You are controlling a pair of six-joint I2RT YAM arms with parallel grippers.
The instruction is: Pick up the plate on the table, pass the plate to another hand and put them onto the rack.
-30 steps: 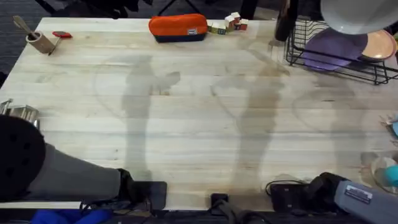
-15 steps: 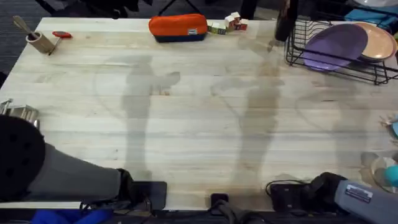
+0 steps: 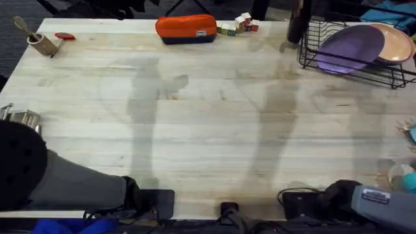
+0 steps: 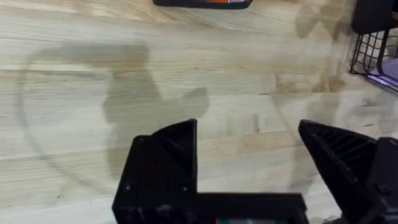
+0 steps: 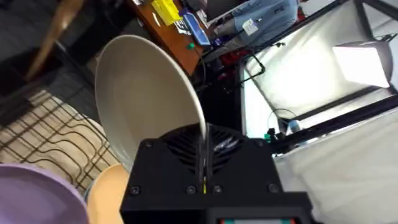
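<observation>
The small white plate (image 5: 149,99) stands on edge in the right wrist view, its rim pinched between the fingers of my right gripper (image 5: 204,168), which is shut on it. Just beyond it lie the black wire rack (image 5: 43,137), a purple plate (image 5: 31,193) and a peach plate (image 5: 109,186). From overhead the rack (image 3: 312,62) sits at the table's (image 3: 208,130) far right corner, holding the purple plate (image 3: 351,47) and the peach plate (image 3: 398,42). My left gripper (image 4: 245,127) hangs open over bare wood, nothing between its fingers.
Along the far edge lie an orange pouch (image 3: 186,28), small coloured blocks (image 3: 237,25) and a dark bottle (image 3: 299,23). A wooden cup with a utensil (image 3: 40,42) stands at the far left corner. The left arm (image 3: 65,185) is held still well above the table at the near left.
The white plate, seen over the rack at the overhead view's top right a second ago, has left that view. The purple and peach plates are now uncovered. The left arm has not moved.
</observation>
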